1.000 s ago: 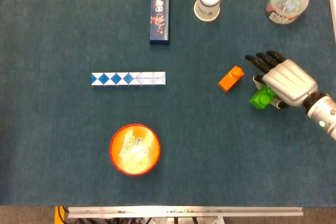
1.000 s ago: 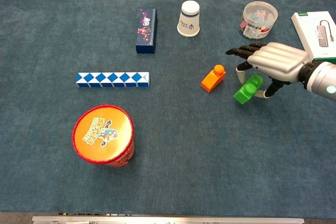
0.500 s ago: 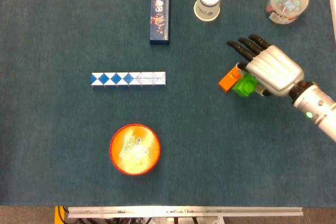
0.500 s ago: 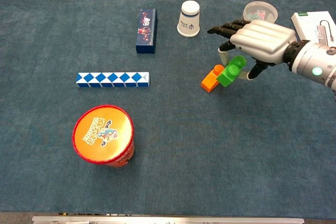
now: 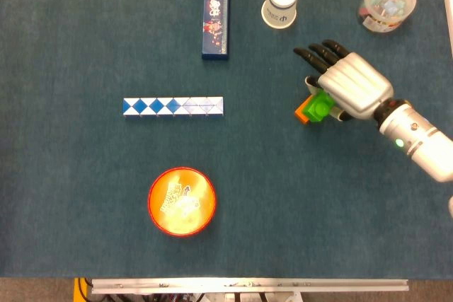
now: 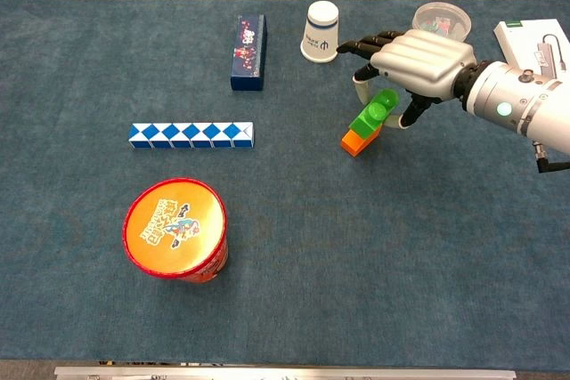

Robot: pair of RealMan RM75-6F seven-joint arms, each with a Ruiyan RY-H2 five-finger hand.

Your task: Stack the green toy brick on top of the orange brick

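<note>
The table (image 6: 374, 255) is covered in dark blue-green cloth. The blue-and-white folding puzzle strip (image 6: 191, 134) serves as the landmark; it lies flat with its long side running left to right. Nearer the camera than the strip stands an orange-lidded round tub (image 6: 175, 230). Beyond the strip, a dark blue box (image 6: 248, 39) lies flat. Right of that box stands an inverted white paper cup (image 6: 321, 31). Far right of the strip, an orange brick (image 6: 357, 141) rests on the cloth. At the far right corner (partly cut off by the frame) lie a clear plastic tub (image 5: 388, 2) and a white box (image 6: 537, 58).
</note>
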